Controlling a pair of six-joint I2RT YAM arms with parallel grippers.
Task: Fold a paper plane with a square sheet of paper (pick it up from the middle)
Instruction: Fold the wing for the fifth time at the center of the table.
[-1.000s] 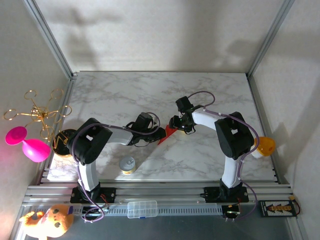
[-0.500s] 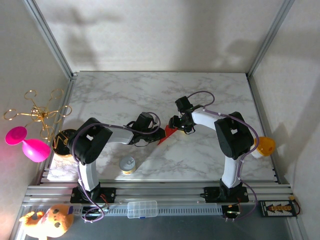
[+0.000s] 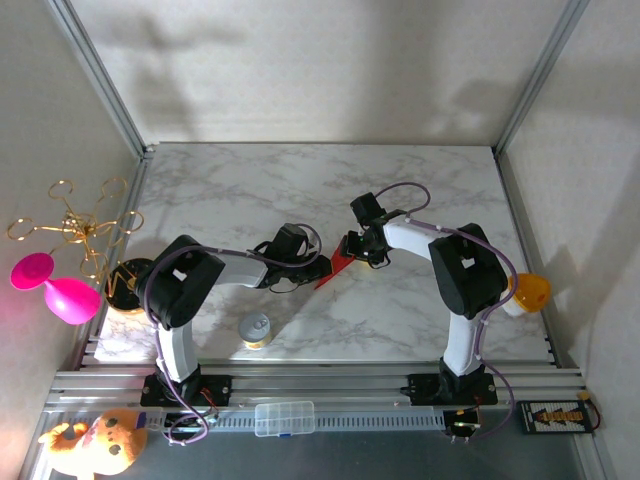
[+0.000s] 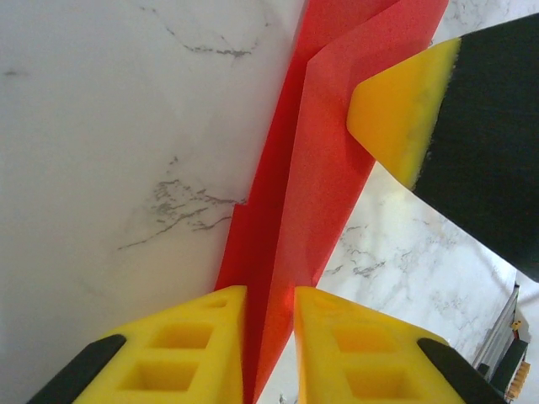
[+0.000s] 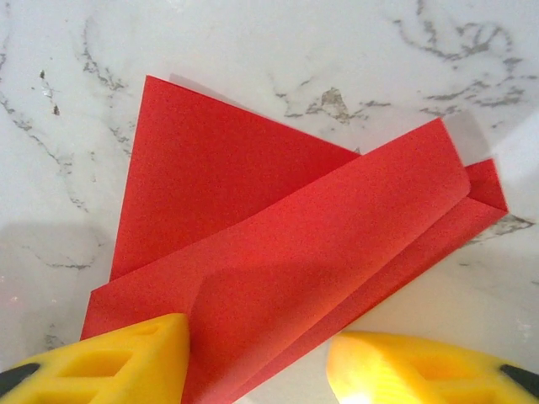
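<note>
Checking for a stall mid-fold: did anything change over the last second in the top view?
Nothing visibly changed. The left end effector stays partly open at the folded red paper, the right end effector stays open at its other end, and the paper lies in the same spot on the marble table.

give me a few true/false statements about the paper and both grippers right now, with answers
1. The left gripper pinches the red paper between its fingers. False: they are still slightly apart.
2. The red paper is a flat, unfolded square. False: it is folded, with overlapping layers and creases.
3. The right gripper has its jaws spread apart over the paper. True.
4. The small round can stands on the paper. False: it stands apart from it on the table, nearer the arm bases.
</note>
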